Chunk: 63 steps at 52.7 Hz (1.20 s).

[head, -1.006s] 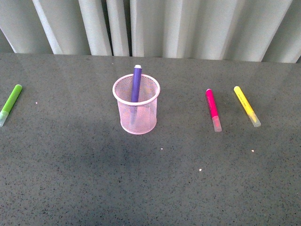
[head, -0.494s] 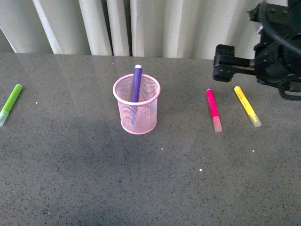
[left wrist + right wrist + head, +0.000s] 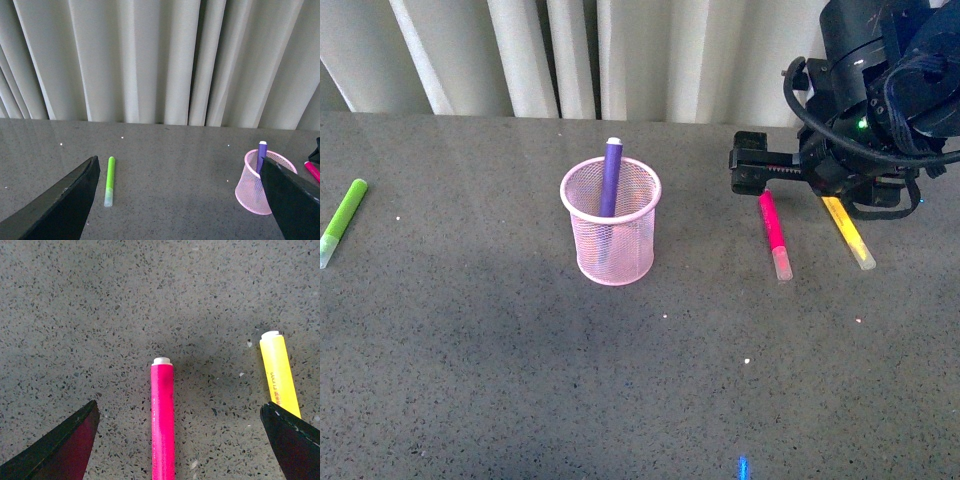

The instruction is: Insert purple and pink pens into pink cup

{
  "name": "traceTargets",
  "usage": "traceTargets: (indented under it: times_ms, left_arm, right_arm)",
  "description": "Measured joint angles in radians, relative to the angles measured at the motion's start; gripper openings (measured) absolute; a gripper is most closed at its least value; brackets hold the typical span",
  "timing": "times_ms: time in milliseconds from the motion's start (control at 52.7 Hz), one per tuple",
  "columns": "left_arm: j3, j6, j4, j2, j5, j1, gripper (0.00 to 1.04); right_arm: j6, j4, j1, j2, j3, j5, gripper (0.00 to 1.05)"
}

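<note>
The pink cup [image 3: 610, 228] stands upright on the grey table left of centre, with the purple pen [image 3: 611, 175] leaning inside it, white end up. The pink pen [image 3: 773, 232] lies flat to the right of the cup. My right gripper [image 3: 758, 172] is open and hovers just above the pen's far end. In the right wrist view the pink pen [image 3: 163, 420] lies between the spread fingers [image 3: 60, 450], untouched, with the gripper [image 3: 178, 412] empty. My left gripper [image 3: 178, 161] is open and empty and looks across at the cup [image 3: 256, 187] and the purple pen [image 3: 261, 155].
A yellow marker [image 3: 850, 233] lies just right of the pink pen, partly under my right arm; it also shows in the right wrist view [image 3: 280, 375]. A lime-green marker [image 3: 342, 220] lies at the far left of the table. Pale curtains hang behind the table.
My right arm has come into view from the right and moved left and down, and its gripper now hovers over the pink pen's far end. The pens and cup have not moved.
</note>
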Motion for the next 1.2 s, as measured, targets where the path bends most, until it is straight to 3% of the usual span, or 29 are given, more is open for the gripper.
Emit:
traceTargets:
  times_ms: [759,1196]
  left_arm:
    - [0.000,0.000,0.000,0.000,0.000,0.000,0.98]
    - [0.000,0.000,0.000,0.000,0.000,0.000,0.98]
  right_arm:
    - [0.005,-0.069,0.025,0.154,0.153,0.013,0.98]
    - [0.042,-0.066,0.025,0.170,0.175,0.023,0.36]
